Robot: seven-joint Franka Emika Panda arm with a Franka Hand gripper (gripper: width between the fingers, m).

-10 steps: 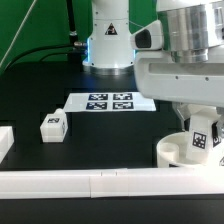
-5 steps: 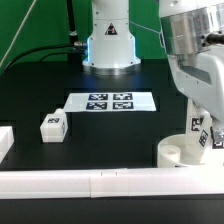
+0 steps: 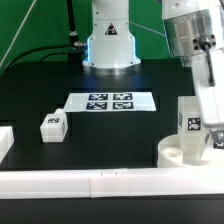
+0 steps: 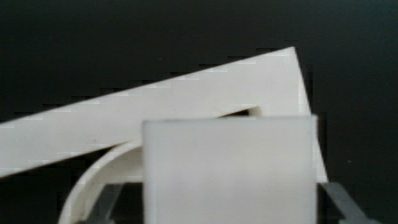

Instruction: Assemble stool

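The round white seat drum (image 3: 178,153) sits at the exterior view's right, against the front rail. My gripper (image 3: 203,120) is shut on a white tagged leg (image 3: 190,123) and holds it upright over the drum. In the wrist view the leg (image 4: 231,165) fills the space between my two dark fingers (image 4: 118,203), with my gripper (image 4: 228,208) around it, and the drum's curved rim (image 4: 98,180) shows beside it. A second tagged leg (image 3: 52,126) lies on the black table at the left. I cannot tell whether the held leg touches the drum.
The marker board (image 3: 110,101) lies flat mid-table in front of the robot base (image 3: 108,45). A long white rail (image 3: 90,184) runs along the front edge and also shows in the wrist view (image 4: 196,100). Another white block (image 3: 4,141) is cut off at the left edge.
My arm has swung toward the exterior view's right. The leg in my grip has gone from tilted to upright over the drum.
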